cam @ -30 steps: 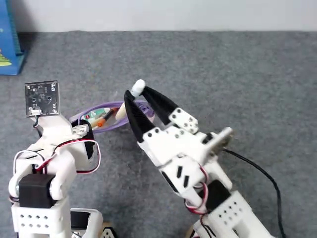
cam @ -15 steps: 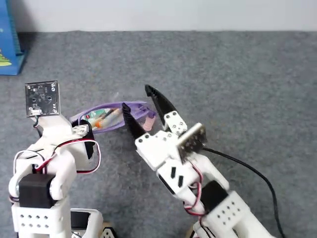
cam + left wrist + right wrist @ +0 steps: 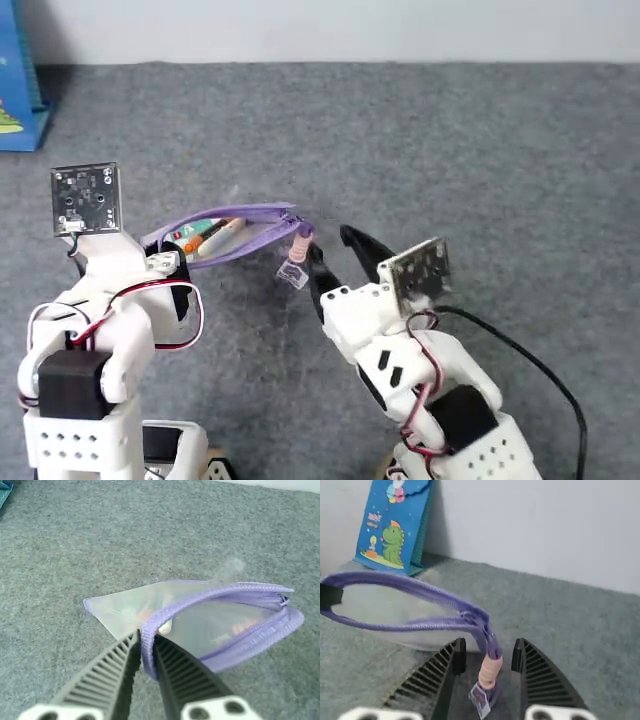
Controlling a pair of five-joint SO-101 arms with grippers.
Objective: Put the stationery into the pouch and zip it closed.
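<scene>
Bright, soft, even light over the grey bench (image 3: pixel 500 150); shadows faint and diffuse, just a light one hugging the pouch (image 3: pixel 260 238), wall (image 3: pixel 545 525) evenly lit.

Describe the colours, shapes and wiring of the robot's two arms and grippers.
Both arms are white plastic shells with black motor blocks. The left arm carries looped red and white wires; a black cable trails from the right arm. The left gripper and right gripper have dark ribbed tapering fingers.

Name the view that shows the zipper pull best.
Right wrist view: the zipper pull hangs close between the right gripper's open jaws. High view: small, at the pouch's end. Left wrist view: tiny, far off.
</scene>
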